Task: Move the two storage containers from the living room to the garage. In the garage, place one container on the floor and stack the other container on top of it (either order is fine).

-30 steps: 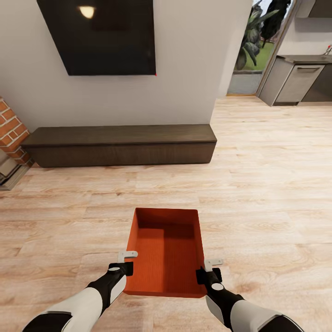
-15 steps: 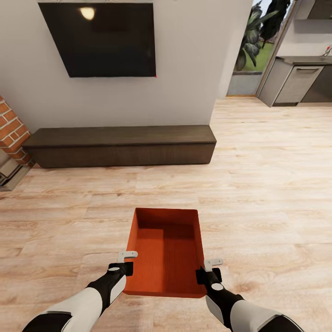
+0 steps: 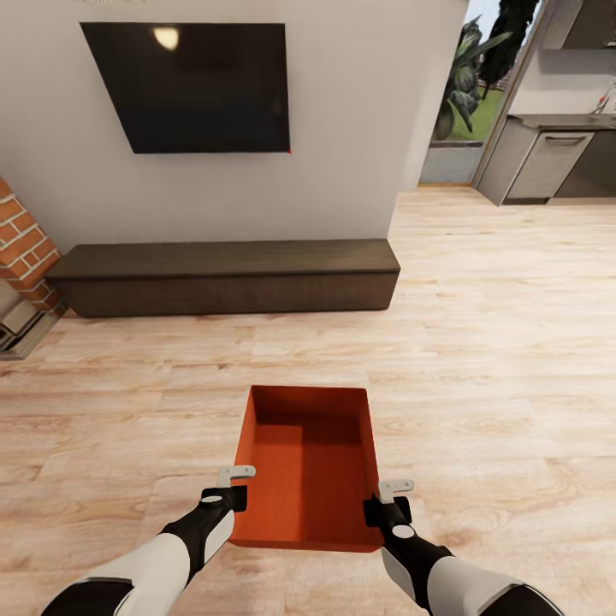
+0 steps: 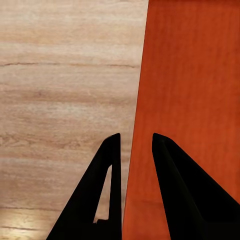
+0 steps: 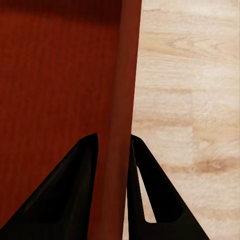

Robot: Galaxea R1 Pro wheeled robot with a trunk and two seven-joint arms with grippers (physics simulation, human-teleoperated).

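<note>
1. My left gripper (image 4: 134, 150) had its two fingers astride the left long wall of the storage container (image 3: 306, 466), one finger inside and one outside, clamped on the rim. My right gripper (image 5: 114, 150) pinched the opposite wall the same way.

2. The container hung between my two arms in front of my trunk, above the light wood-plank floor (image 3: 496, 359) of the living room. It was open-topped, and I saw nothing inside it.

3. I judged the step in hand to be the carry: one bin lifted, the garage not in sight. The next move called for turning and driving out while holding both grips level, so the bin neither twisted nor slipped off a wall.

4. Ahead stood the long dark bench (image 3: 224, 275) against the off-white wall, under the black TV (image 3: 192, 85); straight on was blocked.

5. Brickwork (image 3: 24, 248) closed the left side. To the right the floor ran open toward a kitchen counter (image 3: 547, 154) and a glazed doorway (image 3: 466, 94), which looked the likelier way out.
</note>
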